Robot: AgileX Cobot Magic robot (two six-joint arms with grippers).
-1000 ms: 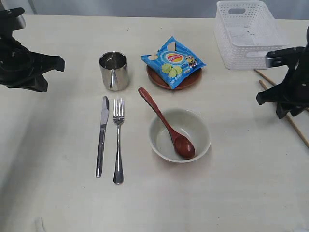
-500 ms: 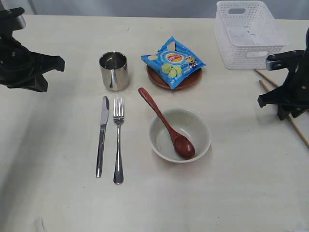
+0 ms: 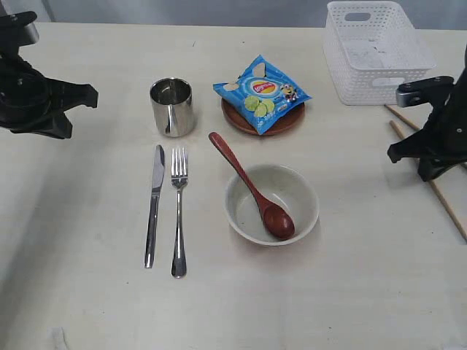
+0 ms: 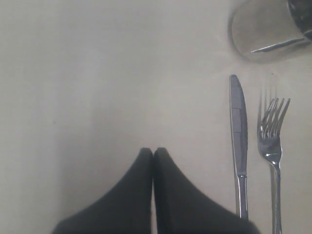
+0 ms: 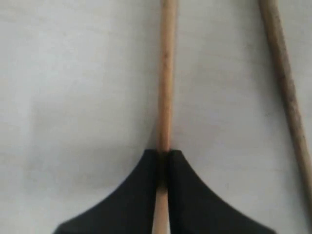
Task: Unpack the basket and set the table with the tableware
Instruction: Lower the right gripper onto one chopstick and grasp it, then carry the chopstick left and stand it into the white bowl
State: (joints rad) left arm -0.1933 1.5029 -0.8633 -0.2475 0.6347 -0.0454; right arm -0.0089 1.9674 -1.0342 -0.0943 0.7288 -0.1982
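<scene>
My right gripper (image 5: 163, 153) is shut on one of the brown chopsticks (image 5: 166, 73), which lies flat on the table (image 3: 350, 292); the other chopstick (image 5: 285, 83) lies beside it, apart. In the exterior view this gripper (image 3: 430, 171) is low at the right edge, in front of the white basket (image 3: 365, 91). My left gripper (image 4: 153, 151) is shut and holds nothing, above bare table left of the knife (image 4: 238, 136), fork (image 4: 273, 141) and steel cup (image 4: 270, 29). The wooden spoon (image 3: 252, 186) rests in the cream bowl (image 3: 306, 189).
A blue chip bag (image 3: 261, 91) lies on the small brown plate (image 3: 281, 124) behind the bowl. The cup (image 3: 172, 107) stands behind the knife (image 3: 153, 205) and fork (image 3: 179, 211). The left arm (image 3: 29, 102) hovers at the far left.
My right gripper has gone from open to shut on the chopstick and shifted slightly left. The left arm and the tableware have not moved.
</scene>
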